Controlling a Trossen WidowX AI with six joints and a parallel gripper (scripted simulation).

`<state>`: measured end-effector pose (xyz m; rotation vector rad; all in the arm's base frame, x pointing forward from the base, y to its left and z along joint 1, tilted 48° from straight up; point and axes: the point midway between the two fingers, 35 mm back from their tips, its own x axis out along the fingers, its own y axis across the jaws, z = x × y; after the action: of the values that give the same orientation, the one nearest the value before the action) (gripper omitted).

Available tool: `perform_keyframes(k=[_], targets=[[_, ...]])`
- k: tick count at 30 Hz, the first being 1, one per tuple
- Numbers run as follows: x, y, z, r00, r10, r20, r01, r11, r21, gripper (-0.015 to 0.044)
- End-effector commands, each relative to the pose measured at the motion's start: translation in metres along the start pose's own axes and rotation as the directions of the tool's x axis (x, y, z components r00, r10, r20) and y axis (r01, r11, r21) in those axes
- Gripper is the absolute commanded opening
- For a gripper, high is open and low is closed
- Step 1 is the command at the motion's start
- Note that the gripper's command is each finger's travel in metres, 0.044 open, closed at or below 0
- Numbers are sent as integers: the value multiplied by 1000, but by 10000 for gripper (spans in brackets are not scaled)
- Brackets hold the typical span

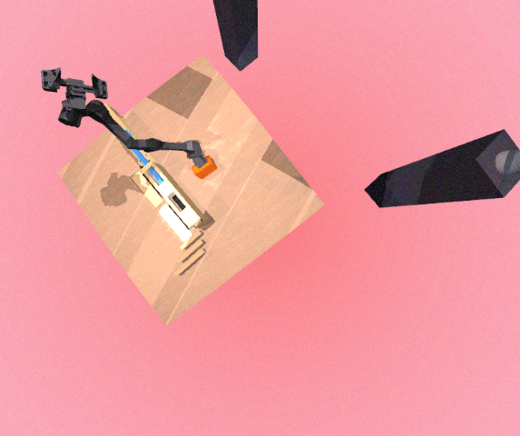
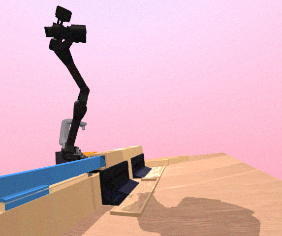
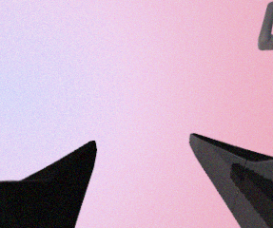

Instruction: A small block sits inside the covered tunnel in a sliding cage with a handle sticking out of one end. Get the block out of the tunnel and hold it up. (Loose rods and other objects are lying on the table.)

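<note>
Top: fingers (image 1: pixel 74 80) wide open, nothing held, off the worktop's (image 1: pixel 246 225) (image 2: pixel 212 175) far left edge. Pale tunnel housing (image 1: pixel 188 216) (image 2: pixel 117 157) near its middle, blue bar (image 1: pixel 139 155) (image 2: pixel 47 172) at one end; can't make out the block.

Exterior: arm (image 1: pixel 154 143) (image 2: pixel 77 76) raised left, bar on edge.

Wrist: fingertips apart, background between.
</note>
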<state>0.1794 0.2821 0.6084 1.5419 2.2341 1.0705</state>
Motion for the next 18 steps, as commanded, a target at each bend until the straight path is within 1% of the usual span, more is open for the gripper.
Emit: perform_keyframes(k=[1, 2, 6, 11, 15, 18], targets=[[0, 0, 0, 1000, 0, 0, 0, 1000, 0, 426], [1, 0, -1, 1000, 0, -2, 0, 1000, -1, 440], [14, -10, -23, 998, -12, -54, 10, 1000, -27, 440], [37, -45, -81, 979, -81, -187, 60, 992, -113, 440], [42, -56, -117, 958, -67, -280, 44, 995, -88, 440], [44, -81, -154, 923, -121, -365, 73, 987, -143, 440]])
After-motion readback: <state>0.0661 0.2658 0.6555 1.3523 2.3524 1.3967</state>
